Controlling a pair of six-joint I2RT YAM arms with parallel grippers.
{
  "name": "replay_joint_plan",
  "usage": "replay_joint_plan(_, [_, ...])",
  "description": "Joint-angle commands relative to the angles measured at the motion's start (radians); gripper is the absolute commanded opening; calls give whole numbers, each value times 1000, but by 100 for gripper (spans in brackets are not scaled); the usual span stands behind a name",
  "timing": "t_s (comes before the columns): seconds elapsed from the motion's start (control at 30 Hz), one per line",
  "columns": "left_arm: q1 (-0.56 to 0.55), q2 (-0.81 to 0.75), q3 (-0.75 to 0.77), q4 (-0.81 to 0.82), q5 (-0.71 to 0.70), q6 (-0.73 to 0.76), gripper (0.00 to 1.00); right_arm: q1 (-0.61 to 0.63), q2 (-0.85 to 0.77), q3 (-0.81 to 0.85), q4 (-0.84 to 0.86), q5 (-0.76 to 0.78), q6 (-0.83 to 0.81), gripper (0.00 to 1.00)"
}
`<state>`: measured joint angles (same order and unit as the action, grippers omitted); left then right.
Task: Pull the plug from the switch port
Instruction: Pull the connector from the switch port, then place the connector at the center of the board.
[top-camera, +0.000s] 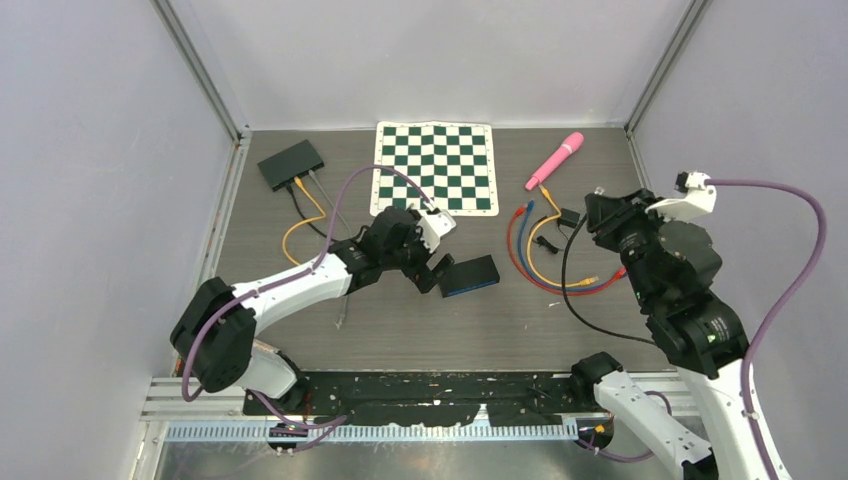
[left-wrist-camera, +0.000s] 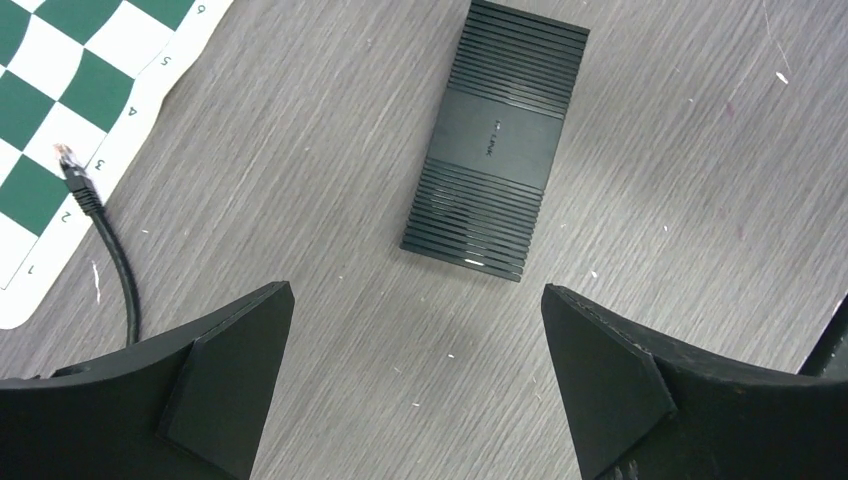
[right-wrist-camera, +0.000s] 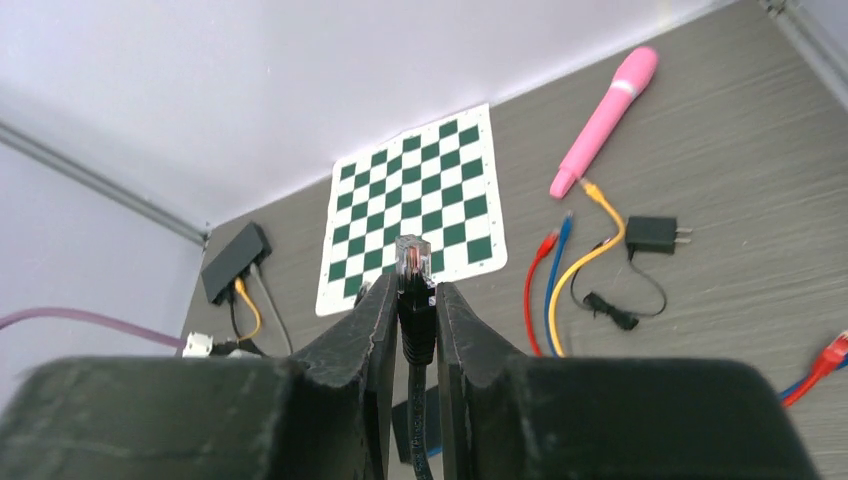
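A black ribbed switch lies flat on the grey table, also in the top view; no cable is in it that I can see. My left gripper is open and empty, hovering just short of the switch's near end. My right gripper is shut on a black network plug; its clear tip sticks out past the fingers and its cable hangs down. That gripper is raised at the right, well away from the switch.
A second black switch at the back left has yellow, black and grey cables in it. There are also a chess mat, a pink wand, red, blue and yellow cables, a small adapter, and a loose black plug.
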<state>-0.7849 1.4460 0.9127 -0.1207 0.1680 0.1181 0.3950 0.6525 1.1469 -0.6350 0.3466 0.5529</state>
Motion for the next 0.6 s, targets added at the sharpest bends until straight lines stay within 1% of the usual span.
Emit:
replay_joint_plan(0.0, [7, -22, -8, 76, -27, -30, 100, -4, 74, 43, 11, 95, -69, 6])
replay_joint_plan(0.1, [7, -29, -17, 93, -12, -48, 100, -16, 171, 25, 86, 56, -111, 6])
replay_joint_plan(0.13, [7, -32, -20, 95, -6, -53, 100, -25, 234, 24, 103, 35, -115, 6])
replay_joint_plan(0.2, [7, -40, -26, 94, -3, -62, 100, -70, 336, 31, 141, -93, -112, 6])
replay_joint_plan(0.23, [7, -46, -33, 94, -5, -68, 100, -105, 404, 32, 176, -130, -101, 6])
replay_joint_plan(0.27, [7, -56, -41, 98, -4, -75, 100, -126, 438, 41, 188, -196, -92, 6])
replay_joint_plan(0.3, [7, -65, -53, 102, -4, -83, 100, -162, 508, 48, 207, -228, -75, 6])
replay_joint_plan(0.4, [7, -95, -91, 114, 2, -104, 100, -206, 637, 77, 265, -293, -48, 8])
replay_joint_plan(0.43, [7, -103, -106, 114, -1, -110, 100, -235, 718, 86, 287, -313, -39, 9])
replay_joint_plan(0.47, [6, -108, -116, 115, -3, -111, 100, -263, 763, 119, 290, -390, -17, 9])
replay_joint_plan(0.53, [7, -118, -124, 115, -4, -110, 100, -299, 924, 179, 288, -494, 8, 9])
replay_joint_plan(0.57, [7, -122, -125, 112, -4, -136, 100, -306, 957, 195, 289, -506, 17, 9])
